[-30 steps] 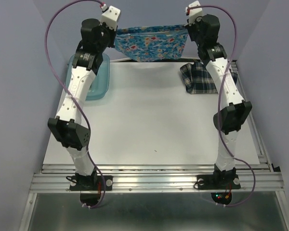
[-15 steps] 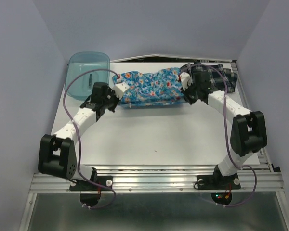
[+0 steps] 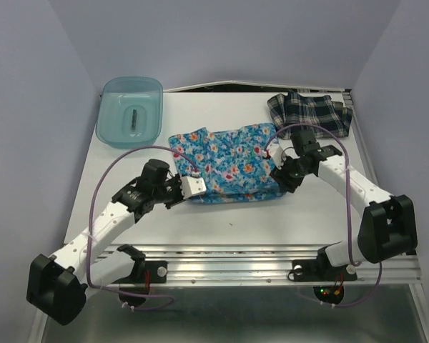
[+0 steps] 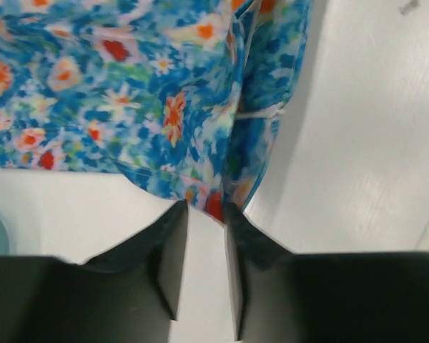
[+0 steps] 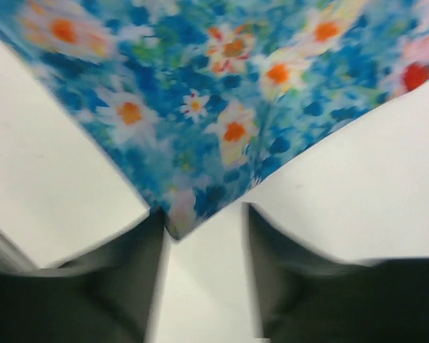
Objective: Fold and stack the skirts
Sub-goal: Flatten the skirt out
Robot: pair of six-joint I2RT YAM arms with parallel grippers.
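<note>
The blue flowered skirt (image 3: 229,161) lies spread flat in the middle of the table. My left gripper (image 3: 201,189) sits low at its near left corner, and my right gripper (image 3: 280,180) at its near right corner. In the left wrist view the left gripper (image 4: 206,209) is open, with the flowered skirt's (image 4: 129,86) corner just at the fingertips and bare table in the gap. In the right wrist view the right gripper (image 5: 204,213) is open too, the flowered skirt's (image 5: 222,86) corner resting by its left finger. The plaid skirt (image 3: 309,114) lies crumpled at the back right.
A translucent teal bin (image 3: 109,128) stands at the back left with a small dark object (image 3: 134,116) inside. An aluminium rail (image 3: 236,261) runs along the near edge of the white table (image 3: 236,221). Lilac walls close in both sides.
The flowered skirt, held up in the air by both grippers a second ago, came down flat onto the table and toward the near side. Both grippers have opened and let it go.
</note>
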